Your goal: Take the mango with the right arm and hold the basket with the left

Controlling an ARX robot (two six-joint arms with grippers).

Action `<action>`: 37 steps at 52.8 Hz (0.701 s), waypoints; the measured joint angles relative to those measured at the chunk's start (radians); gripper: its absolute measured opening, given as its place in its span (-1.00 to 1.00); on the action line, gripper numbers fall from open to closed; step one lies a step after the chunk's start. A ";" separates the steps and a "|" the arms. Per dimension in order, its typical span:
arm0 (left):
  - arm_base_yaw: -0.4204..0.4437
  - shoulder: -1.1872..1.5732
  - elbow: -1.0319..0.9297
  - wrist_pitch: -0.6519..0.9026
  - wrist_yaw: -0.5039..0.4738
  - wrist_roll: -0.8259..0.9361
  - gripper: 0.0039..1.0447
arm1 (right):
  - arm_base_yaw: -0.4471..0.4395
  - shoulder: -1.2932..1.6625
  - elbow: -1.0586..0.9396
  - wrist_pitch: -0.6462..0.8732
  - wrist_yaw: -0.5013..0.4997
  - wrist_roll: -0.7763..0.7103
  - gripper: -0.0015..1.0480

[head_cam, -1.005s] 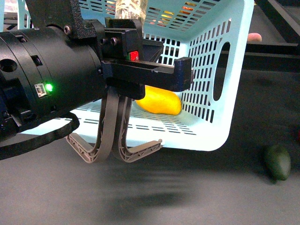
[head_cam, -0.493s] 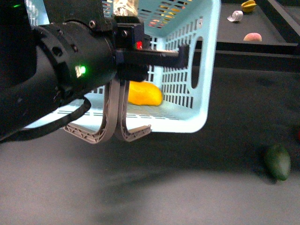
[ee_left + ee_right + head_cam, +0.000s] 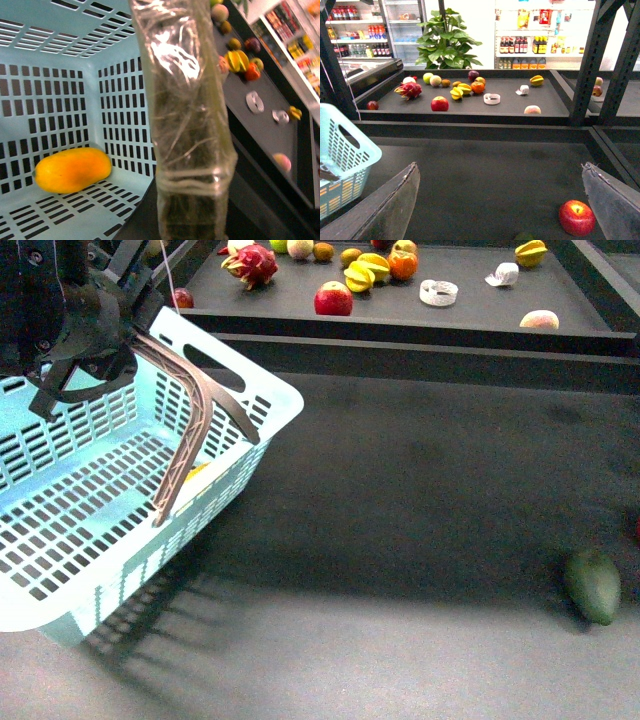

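The light blue basket (image 3: 90, 530) hangs tilted at the left of the front view. My left gripper (image 3: 200, 445) is shut on its rim beside the handle slot, one finger inside the wall and one outside. The yellow mango (image 3: 72, 170) lies on the basket's slotted floor in the left wrist view, behind a film-wrapped finger (image 3: 185, 125); in the front view only a sliver of the mango (image 3: 195, 472) shows. My right gripper (image 3: 500, 200) is open over the dark table with nothing between its fingers, far from the basket (image 3: 345, 155).
A dark green mango (image 3: 592, 585) lies on the table at the right. A red apple (image 3: 576, 217) sits close to one right finger. A raised shelf (image 3: 400, 320) at the back carries several fruits. Metal posts (image 3: 582, 60) stand on the right.
The left arm has swung the basket to the left and away from the front camera, tilting it. The back shelf, partly hidden before, now shows more fully. The green mango has not moved.
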 joint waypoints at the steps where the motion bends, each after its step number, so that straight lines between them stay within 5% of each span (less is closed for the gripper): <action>1: 0.004 0.005 0.006 -0.002 -0.003 -0.028 -0.86 | 0.000 0.000 0.000 0.000 0.000 0.000 0.85; 20: 0.076 0.080 0.093 -0.021 -0.014 -0.300 -0.86 | 0.000 0.000 0.000 0.000 0.000 0.000 0.85; 37: 0.114 0.142 0.127 -0.007 -0.057 -0.354 -0.86 | 0.000 0.000 0.000 0.000 0.000 0.000 0.85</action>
